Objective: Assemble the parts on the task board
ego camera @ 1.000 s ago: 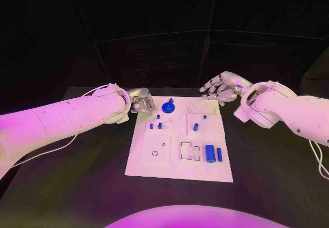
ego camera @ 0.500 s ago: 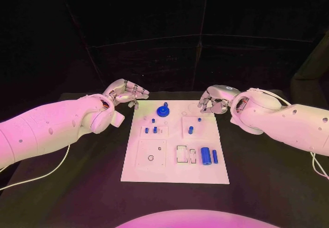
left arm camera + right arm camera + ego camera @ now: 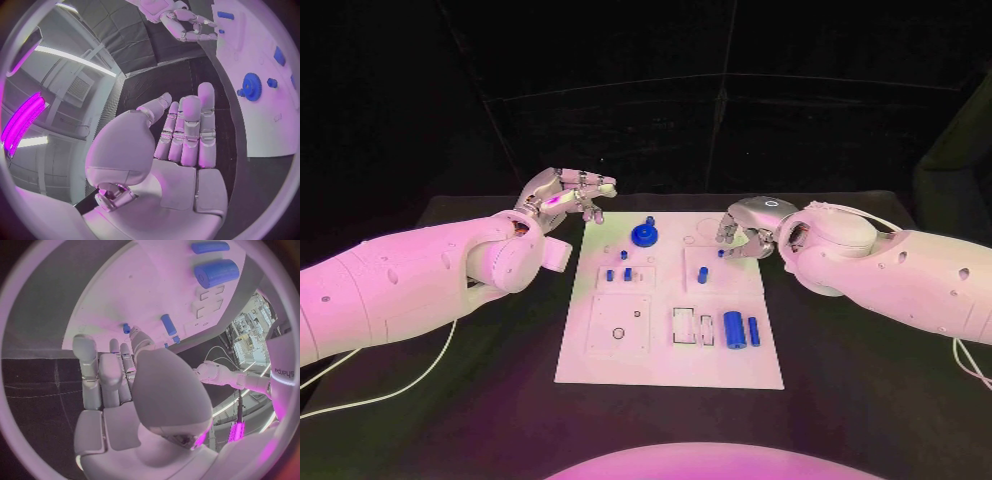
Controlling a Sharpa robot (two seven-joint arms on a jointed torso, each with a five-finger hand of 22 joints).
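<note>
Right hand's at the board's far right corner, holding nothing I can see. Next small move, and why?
Probably lower the right hand onto the small blue part beside it. The hand hovers over the board with nothing visibly in it, and the left hand is off the board, open.

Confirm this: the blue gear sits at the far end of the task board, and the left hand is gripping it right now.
Not quite. The blue gear does sit at the far end of the task board, but the left hand is not gripping it. The head view shows that hand off the board's far left corner, holding nothing; the left wrist view shows its fingers straight, apart from the gear.
</note>
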